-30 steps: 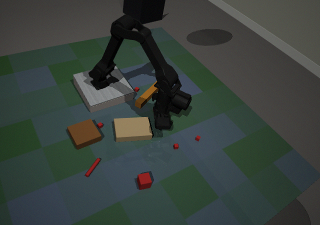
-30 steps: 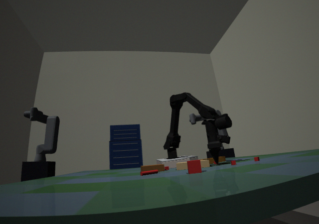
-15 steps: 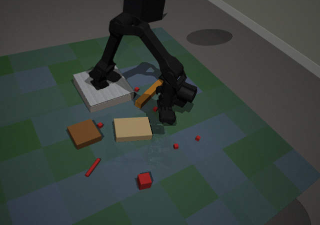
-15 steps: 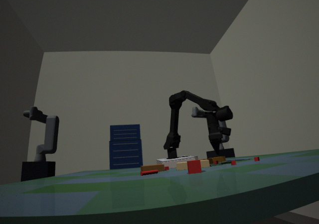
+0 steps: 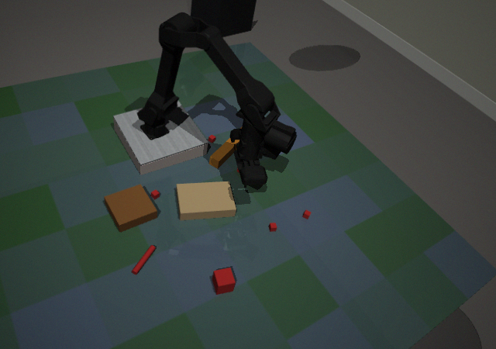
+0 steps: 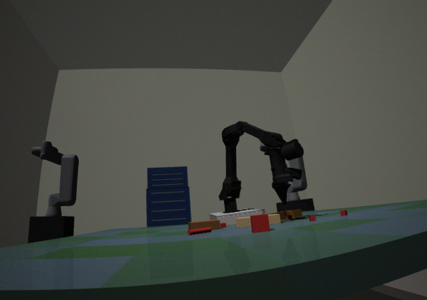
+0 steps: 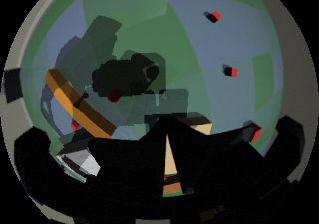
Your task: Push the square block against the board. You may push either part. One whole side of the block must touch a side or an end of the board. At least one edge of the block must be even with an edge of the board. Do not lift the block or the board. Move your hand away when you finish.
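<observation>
The squarish brown block (image 5: pixel 130 205) (image 6: pixel 204 225) (image 7: pixel 172 187) is lying flat on the surface (image 5: pixel 292 293) (image 6: pixel 172 255), apart from the tan board (image 5: pixel 205 196) (image 6: pixel 243 222) (image 7: pixel 170 159), with one side turned at an angle to it. A small red cube (image 5: pixel 155 194) (image 6: pixel 223 225) is sitting in the gap, close by the block's corner, and is standing in the way there. The hand (image 5: pixel 246 188) (image 6: pixel 284 202) (image 7: pixel 165 119) is hovering near the board's opposite end, its fingers together and clasping nothing. Behind it, an orange bar (image 5: pixel 222 153) (image 7: pixel 80 107) is lying slantwise, near the white slab (image 5: pixel 172 154) (image 7: pixel 90 163) that is bearing the arm. Another small cube (image 5: pixel 211 138) (image 7: pixel 74 125) is resting between slab and bar. A red rod (image 5: pixel 143 259) (image 6: pixel 199 231) and a larger red cube (image 5: pixel 223 280) (image 6: pixel 260 223) (image 7: pixel 254 132) are lying well apart from the hand.
</observation>
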`<move>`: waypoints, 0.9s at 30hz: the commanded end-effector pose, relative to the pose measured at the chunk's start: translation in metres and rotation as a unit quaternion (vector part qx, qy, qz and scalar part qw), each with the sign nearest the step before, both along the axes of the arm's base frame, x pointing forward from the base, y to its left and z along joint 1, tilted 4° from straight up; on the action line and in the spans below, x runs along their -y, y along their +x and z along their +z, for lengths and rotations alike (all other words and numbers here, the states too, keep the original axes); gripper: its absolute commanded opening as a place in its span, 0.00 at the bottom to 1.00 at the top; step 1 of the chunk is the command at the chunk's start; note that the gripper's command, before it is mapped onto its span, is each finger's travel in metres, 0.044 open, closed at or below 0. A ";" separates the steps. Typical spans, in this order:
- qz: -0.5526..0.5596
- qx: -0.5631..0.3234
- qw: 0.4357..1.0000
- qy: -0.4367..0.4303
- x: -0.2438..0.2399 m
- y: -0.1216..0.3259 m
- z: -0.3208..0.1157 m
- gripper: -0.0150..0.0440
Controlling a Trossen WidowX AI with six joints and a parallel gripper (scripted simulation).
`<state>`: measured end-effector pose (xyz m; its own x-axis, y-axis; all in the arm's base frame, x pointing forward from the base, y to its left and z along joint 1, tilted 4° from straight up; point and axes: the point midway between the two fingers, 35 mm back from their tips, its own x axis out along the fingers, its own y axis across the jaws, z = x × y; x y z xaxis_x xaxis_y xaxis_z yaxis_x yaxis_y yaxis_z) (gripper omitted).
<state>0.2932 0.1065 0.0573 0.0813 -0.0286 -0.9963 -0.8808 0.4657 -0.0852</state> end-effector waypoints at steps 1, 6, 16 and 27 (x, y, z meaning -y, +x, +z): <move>0.006 -0.002 1.000 -0.003 0.003 0.000 -0.026 0.25; 0.006 -0.002 1.000 -0.004 0.005 0.001 -0.053 0.25; 0.006 -0.003 1.000 -0.004 0.013 -0.001 -0.053 0.25; 0.006 -0.003 1.000 -0.004 0.026 -0.007 -0.053 0.25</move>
